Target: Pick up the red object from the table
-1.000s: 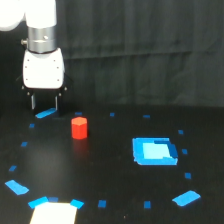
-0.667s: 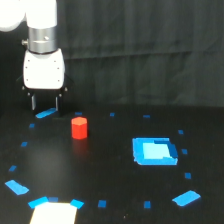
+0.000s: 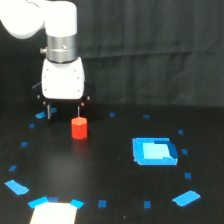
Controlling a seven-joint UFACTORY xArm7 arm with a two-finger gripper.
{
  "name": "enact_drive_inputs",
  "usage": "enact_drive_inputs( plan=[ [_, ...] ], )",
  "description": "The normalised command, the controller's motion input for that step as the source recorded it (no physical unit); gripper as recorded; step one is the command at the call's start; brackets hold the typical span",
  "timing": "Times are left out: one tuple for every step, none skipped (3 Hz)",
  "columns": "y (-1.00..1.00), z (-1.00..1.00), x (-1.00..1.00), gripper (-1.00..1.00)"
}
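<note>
The red object is a small red-orange stubby block standing upright on the black table, left of centre in the exterior view. My gripper hangs from the white arm just behind and slightly to the exterior view's left of the block. Its two dark fingers are spread apart and hold nothing. The finger on the view's right ends just above the block's top; I cannot tell whether it touches it.
A bright blue square patch lies on the exterior view's right. Small blue tape marks ring the table. A white sheet with blue corners sits at the bottom left. A dark curtain hangs behind.
The arm and gripper have moved toward the exterior view's right, closer to the red object. The red object has not moved.
</note>
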Motion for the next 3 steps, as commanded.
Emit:
enact_drive_inputs(
  plan=[
    [-0.35,0.01,-0.04,-1.0],
    [-0.46,0.7,0.09,-1.0],
    [-0.3,-0.19,-0.28,-1.0]
  ],
)
